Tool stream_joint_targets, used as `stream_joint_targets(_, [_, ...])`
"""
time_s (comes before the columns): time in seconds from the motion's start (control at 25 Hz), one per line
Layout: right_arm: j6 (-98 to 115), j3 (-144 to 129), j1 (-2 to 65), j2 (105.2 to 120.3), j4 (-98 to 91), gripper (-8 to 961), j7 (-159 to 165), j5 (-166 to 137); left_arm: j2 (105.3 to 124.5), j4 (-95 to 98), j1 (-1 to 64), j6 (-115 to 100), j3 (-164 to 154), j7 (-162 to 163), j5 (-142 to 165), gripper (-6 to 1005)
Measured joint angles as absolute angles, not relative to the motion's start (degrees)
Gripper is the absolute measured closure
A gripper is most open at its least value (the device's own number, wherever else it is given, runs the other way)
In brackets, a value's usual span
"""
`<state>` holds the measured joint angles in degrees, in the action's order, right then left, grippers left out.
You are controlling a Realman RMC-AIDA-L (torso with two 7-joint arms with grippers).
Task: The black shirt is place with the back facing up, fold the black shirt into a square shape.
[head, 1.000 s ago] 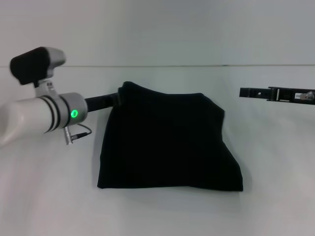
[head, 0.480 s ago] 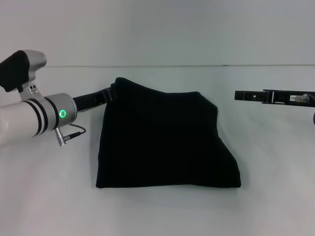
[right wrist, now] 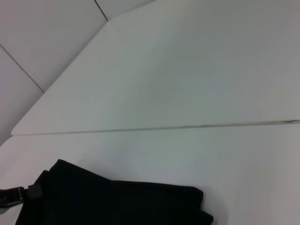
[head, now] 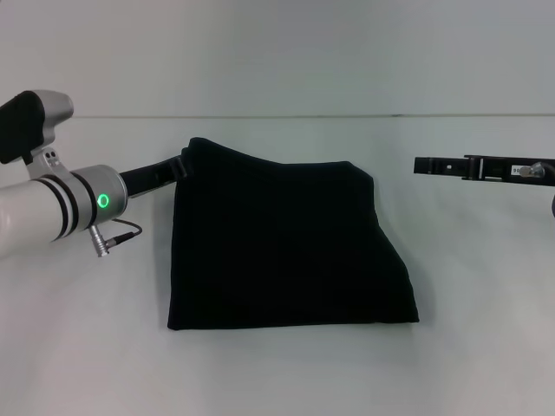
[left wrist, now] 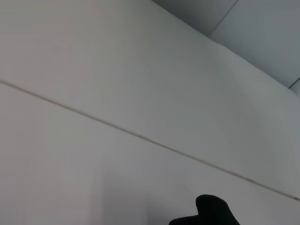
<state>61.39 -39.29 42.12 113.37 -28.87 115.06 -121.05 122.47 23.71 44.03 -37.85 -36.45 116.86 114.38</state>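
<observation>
left gripper [head: 180, 165] slides toward frame left | drags black shirt's [head: 286, 247] upper-left corner along | right edge pulls in

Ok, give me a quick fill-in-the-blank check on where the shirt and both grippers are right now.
1. The left gripper is at the black shirt's far ____ corner.
2. The right gripper is ____ the shirt, off to its right.
3. The shirt lies folded on the ____ table.

Missing words: left; clear of; white

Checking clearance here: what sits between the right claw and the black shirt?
Nothing: in the head view only bare white table separates the right claw from the black shirt.
</observation>
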Motion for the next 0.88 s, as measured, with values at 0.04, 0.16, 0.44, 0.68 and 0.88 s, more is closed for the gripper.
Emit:
stream_joint_targets(0.04, [61.4, -39.3, 42.1, 113.37, -28.9, 25, 115.1, -121.0, 122.45, 23.7, 44.1, -37.8, -36.5, 116.9, 114.4, 981])
stream_joint_targets(0.16, [61.3, -39.3, 42.1, 113.37, -29.1, 26, 115.0, -121.0, 122.44, 23.6, 44.4, -37.8, -36.8, 116.9, 114.3, 978])
stream_joint_targets(0.44, [61.3, -39.3, 42.1, 113.37, -29.1, 26, 115.0, -121.0, 122.64, 23.6, 44.4, -38.3, -36.7, 116.9, 114.1, 970])
stream_joint_targets(0.68, [61.5, -39.3, 42.2, 113.26, -29.0, 26, 115.0, -121.1, 122.6, 23.6, 44.2, -40.3, -36.6, 116.9, 114.1, 964])
stream_joint_targets(0.88, [61.5, -39.3, 42.2, 113.22, -29.2, 26, 115.0, -121.1, 122.56, 23.7, 44.2, -39.4, -36.3, 117.0, 114.1, 816])
